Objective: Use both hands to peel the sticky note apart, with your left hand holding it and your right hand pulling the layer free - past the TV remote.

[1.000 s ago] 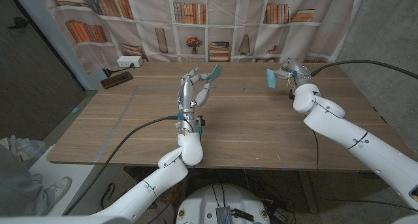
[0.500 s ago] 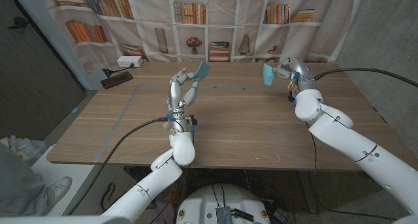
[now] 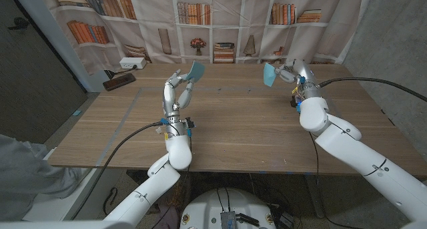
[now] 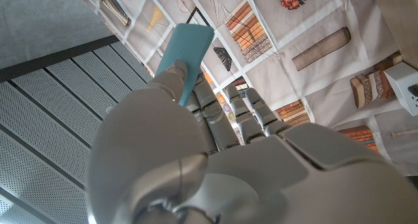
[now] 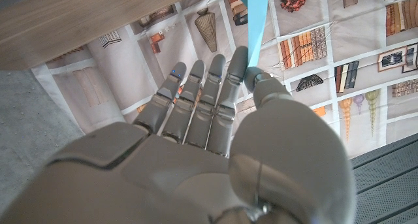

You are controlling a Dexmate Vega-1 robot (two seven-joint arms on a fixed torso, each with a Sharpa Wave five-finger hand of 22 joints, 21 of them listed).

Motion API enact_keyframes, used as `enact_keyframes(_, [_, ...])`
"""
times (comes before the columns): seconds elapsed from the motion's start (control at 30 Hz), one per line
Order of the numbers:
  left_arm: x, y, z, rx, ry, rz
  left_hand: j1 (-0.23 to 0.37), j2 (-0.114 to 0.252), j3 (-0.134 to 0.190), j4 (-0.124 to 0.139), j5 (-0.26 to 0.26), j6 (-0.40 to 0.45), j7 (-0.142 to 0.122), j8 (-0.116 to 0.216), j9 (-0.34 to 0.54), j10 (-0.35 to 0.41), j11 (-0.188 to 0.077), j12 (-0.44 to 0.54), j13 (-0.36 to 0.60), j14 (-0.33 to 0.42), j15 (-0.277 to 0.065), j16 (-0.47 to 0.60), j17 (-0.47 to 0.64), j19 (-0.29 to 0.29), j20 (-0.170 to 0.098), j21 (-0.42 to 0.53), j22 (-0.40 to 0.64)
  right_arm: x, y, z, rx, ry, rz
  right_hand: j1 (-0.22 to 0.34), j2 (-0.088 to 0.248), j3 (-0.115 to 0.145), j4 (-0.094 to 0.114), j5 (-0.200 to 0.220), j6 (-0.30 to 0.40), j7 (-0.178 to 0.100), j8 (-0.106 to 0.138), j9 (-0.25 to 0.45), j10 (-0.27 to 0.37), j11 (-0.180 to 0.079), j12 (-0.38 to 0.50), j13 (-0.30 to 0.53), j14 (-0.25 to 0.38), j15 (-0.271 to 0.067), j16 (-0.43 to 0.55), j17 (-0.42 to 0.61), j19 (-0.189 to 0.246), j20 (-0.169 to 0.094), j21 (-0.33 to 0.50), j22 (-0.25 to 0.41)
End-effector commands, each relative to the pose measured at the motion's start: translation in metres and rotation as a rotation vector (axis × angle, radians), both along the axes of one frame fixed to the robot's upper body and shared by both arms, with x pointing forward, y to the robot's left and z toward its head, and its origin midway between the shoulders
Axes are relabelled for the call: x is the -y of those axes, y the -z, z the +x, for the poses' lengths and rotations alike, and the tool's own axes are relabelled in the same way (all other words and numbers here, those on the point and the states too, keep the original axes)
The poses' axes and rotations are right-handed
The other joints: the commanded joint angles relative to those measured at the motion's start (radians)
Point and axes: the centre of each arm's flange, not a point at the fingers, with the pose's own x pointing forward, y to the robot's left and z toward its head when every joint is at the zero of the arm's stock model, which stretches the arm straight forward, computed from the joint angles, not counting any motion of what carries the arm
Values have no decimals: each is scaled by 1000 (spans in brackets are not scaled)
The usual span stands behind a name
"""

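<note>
Sticky note, peeled: two light-blue paper sheets, one per hand

We hold both raised above the wooden desk [image 3: 253,132], well apart, so we judge the layers parted; left hand [image 3: 175,94] pinches one sheet [image 3: 196,70]; right hand [image 3: 295,74] pinches the other sheet [image 3: 268,75]; one dark TV remote [image 3: 119,81] near the far-left corner.

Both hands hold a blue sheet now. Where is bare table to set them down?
Bare wood lies between the left hand and right hand, and along the near edge of the table. The far left corner is crowded: the remote and a white box. Each hand pinches a note.
</note>
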Motion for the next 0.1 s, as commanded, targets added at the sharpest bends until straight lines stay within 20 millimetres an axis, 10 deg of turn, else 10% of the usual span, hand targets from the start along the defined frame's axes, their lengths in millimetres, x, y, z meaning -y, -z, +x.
enact_keyframes(0.03, [-3, 5, -1, 11, -19, -20, 3, 6, 4, -5, 3, 15, -12, 5, 2, 8, -5, 3, 0, 12, -156, 7, 2, 4, -4, -6, 0, -9, 5, 6, -17, -26, -33, -9, 4, 10, 4, 8, 2, -1, 7, 6, 1, -3, -1, 3, 7, -90, -1, 5, 5, -12, 4, -1])
enact_keyframes(0.1, [-2, 6, -1, 19, -19, -17, 4, 8, 5, -5, 3, 16, -12, 4, 2, 11, -4, 3, -1, 23, -158, 12, 1, 5, -3, -9, 0, -11, 6, 8, -25, -26, -34, -10, 4, 11, 3, 9, 2, -4, 7, 8, 1, -3, -1, 3, 7, -89, -2, 5, 6, -13, 5, -1])
